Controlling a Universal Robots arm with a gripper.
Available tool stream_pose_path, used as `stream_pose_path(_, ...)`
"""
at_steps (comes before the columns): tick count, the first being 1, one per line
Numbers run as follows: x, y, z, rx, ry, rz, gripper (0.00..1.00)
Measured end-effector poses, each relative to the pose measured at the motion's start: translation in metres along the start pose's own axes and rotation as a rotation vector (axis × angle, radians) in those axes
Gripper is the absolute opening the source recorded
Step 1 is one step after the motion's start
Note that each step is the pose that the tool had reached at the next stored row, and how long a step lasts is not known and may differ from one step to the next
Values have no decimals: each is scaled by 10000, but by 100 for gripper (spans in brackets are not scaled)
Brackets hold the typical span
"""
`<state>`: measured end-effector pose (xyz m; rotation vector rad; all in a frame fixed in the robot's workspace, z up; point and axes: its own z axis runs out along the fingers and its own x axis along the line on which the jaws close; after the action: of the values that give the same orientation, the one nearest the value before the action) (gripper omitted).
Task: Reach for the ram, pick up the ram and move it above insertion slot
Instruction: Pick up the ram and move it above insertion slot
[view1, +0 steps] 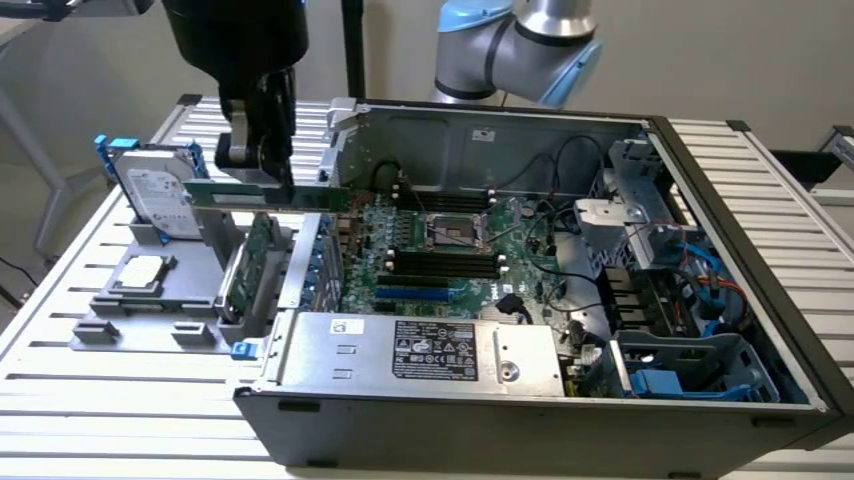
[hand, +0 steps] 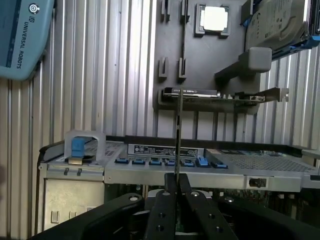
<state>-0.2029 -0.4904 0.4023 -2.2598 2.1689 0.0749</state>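
Observation:
The ram (view1: 260, 196) is a slim green stick held level in the air. My gripper (view1: 274, 178) is shut on its upper edge. It hangs over the grey holder and the computer case's wall on the exterior view's left. The dark insertion slots (view1: 441, 264) lie on the motherboard (view1: 461, 285), further toward the exterior view's right and lower. In the wrist view the ram (hand: 177, 130) appears edge-on as a thin line rising from between the two black fingers of my gripper (hand: 177, 184).
A grey holder (view1: 147, 320) at the exterior view's left carries a silver hard drive (view1: 158, 195), a processor (view1: 140, 275) and a green expansion card (view1: 251, 265). The open case (view1: 747, 240) holds a power supply (view1: 427, 350), cables and a blue-clipped drive cage (view1: 694, 375).

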Motion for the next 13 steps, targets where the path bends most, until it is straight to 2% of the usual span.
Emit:
stream_pose_path(7, 13, -318, 8, 1, -9, -1, 14)
stream_pose_path(13, 6, -593, 53, 0, -8, 0, 14)
